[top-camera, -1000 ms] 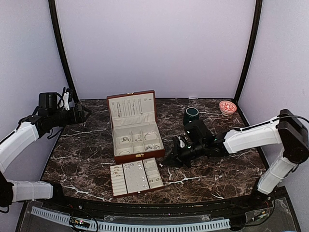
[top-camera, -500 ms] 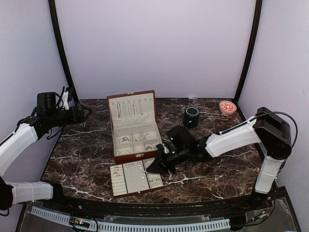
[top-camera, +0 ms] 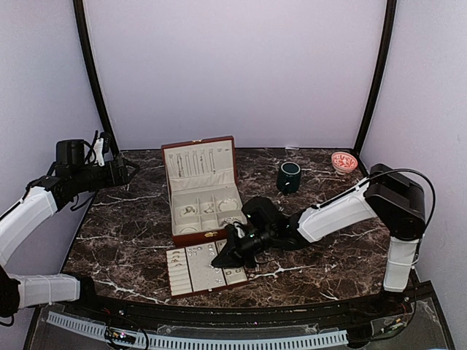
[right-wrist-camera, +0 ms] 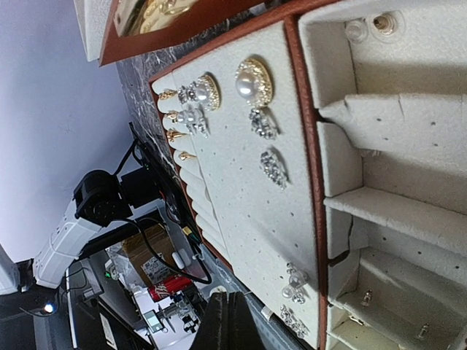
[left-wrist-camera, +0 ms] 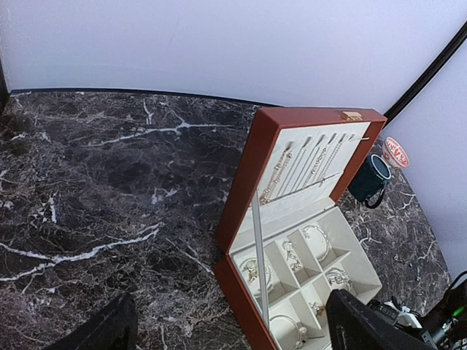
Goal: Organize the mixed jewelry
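The reddish-brown jewelry box [top-camera: 203, 191] stands open, with chains hung in its lid and silvery pieces in its cream compartments [left-wrist-camera: 306, 255]. Its loose tray [top-camera: 206, 267] lies in front, holding small rings and earrings. My right gripper [top-camera: 218, 259] hovers over the tray's middle; in the right wrist view its fingers [right-wrist-camera: 237, 321] are pressed shut with a small white piece at their tips, just beyond the tray's earring pad [right-wrist-camera: 241, 182], which holds a pearl earring [right-wrist-camera: 253, 82] and crystal studs [right-wrist-camera: 274, 166]. My left gripper [top-camera: 124, 173] is raised at the far left, open and empty [left-wrist-camera: 241, 335].
A dark green mug [top-camera: 289, 176] stands right of the box and also shows in the left wrist view [left-wrist-camera: 371, 175]. A small pink patterned bowl [top-camera: 344, 161] sits at the back right corner. The tray lies close to the table's front edge.
My right arm has swung left from beside the box, and its gripper is now over the tray. The left arm has not moved.
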Available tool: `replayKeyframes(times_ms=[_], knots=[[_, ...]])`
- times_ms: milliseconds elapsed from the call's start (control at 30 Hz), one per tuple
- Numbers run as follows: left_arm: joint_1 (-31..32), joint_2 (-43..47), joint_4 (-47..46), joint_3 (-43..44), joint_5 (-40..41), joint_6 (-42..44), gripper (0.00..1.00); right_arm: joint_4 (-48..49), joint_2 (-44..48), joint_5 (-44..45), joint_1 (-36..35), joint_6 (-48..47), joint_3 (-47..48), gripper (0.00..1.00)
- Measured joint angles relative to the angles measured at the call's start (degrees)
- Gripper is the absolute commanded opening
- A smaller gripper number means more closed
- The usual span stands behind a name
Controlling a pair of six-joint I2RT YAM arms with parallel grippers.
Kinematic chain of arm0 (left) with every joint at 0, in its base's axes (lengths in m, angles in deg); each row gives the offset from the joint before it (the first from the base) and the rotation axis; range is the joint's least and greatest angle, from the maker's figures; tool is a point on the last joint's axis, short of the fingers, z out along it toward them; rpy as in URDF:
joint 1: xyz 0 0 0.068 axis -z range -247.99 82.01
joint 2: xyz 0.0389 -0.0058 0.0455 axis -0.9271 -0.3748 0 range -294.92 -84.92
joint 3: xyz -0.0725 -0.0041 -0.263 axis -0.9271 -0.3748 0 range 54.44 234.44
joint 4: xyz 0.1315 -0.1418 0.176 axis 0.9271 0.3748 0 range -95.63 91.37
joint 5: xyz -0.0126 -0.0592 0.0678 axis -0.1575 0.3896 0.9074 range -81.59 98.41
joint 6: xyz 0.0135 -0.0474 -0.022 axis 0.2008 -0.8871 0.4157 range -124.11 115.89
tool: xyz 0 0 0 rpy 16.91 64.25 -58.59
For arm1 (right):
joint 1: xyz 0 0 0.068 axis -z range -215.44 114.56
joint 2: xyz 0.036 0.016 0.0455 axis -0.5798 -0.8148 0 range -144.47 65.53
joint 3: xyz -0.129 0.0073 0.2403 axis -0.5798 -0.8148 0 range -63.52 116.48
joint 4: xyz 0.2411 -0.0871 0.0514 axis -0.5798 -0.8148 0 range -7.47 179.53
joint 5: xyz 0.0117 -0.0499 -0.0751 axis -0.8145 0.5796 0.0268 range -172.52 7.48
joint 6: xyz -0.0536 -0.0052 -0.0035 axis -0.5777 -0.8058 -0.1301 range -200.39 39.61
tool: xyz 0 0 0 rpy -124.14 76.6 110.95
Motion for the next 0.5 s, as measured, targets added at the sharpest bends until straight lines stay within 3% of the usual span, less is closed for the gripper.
replayKeyframes(times_ms=[500], knots=[[0.0,0.0,0.0,0.0,0.0,0.0,0.92,3.2,-1.5,0.6,-0.1,0.4,0.0,0.00]])
